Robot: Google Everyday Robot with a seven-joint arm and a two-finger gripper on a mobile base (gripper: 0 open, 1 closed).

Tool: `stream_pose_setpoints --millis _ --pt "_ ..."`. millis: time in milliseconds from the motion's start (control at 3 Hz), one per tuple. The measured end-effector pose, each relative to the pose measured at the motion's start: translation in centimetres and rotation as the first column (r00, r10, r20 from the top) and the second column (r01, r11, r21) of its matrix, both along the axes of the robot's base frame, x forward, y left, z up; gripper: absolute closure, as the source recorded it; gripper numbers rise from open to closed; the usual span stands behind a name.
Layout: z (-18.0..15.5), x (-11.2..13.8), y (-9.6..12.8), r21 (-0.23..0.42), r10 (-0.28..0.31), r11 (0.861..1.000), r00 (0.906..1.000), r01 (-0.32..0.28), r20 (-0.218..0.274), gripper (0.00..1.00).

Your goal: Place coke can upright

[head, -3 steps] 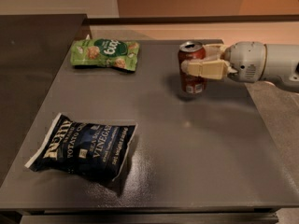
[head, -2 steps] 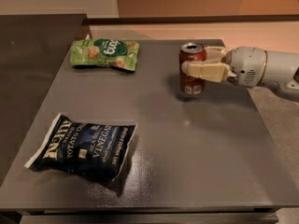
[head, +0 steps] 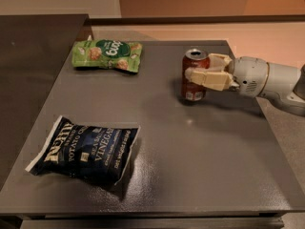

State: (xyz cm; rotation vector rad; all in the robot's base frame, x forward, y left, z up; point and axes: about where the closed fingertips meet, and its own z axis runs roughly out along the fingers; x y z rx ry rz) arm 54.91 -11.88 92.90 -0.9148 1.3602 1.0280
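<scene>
Your end effector (head: 204, 68) reaches in from the right edge of the frame and is closed around the coke can (head: 195, 76), one finger across its front and the other behind it. The can stands upright in the upper right part of the tabletop (head: 214, 151). The main risk is the release. If you open while the base is not flat on the surface, the can may drop, rock and tip; from this angle I cannot be sure the base is fully down, though it looks to be touching or very nearly so. A second risk is the retreat. The front finger wraps well across the can's face, so pulling back toward the right before the fingers have spread enough could drag or topple it. An uneven opening could also nudge it sideways. The green snack bag (head: 107, 55) at the upper left and the dark chip bag (head: 86, 149) at the lower left both lie well apart from the can, so they pose no hazard. Compared with a second ago, the can sits slightly lower in the frame, which suggests it has been eased down toward the tabletop. The grip looks the same, the arm has moved lower and tilted, and both bags lie where they were.
</scene>
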Motion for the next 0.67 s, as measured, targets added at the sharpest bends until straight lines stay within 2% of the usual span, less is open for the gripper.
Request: stream_pose_setpoints --millis 333,667 --pt "-0.94 -0.07 -0.02 0.012 0.001 1.0 1.0 -0.001 0.003 1.0" --pt "-1.72 -0.19 -0.07 0.02 0.005 1.0 0.9999 -0.005 0.012 0.82"
